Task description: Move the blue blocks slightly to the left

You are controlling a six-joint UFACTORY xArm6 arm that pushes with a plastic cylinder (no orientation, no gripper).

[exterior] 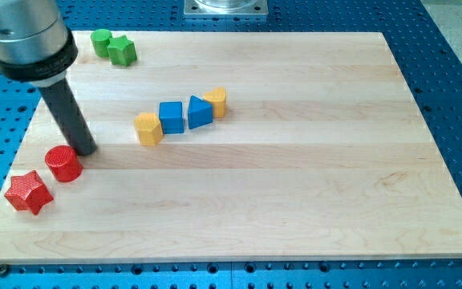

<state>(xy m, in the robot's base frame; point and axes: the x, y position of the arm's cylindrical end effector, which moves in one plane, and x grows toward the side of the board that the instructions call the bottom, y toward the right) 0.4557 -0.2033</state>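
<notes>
A blue cube (171, 117) and a blue triangular block (200, 111) sit side by side left of the board's middle. A yellow hexagonal block (147, 128) touches the cube's left side, and a yellow block (216, 102) touches the triangle's right side. My tip (84, 149) rests on the board at the view's left, just above a red cylinder (63, 164) and well left of the blue blocks.
A red star block (28, 193) lies near the board's lower left corner. A green cylinder (100, 41) and a green star block (122, 51) sit together at the upper left. The wooden board (311, 185) lies on a blue perforated table.
</notes>
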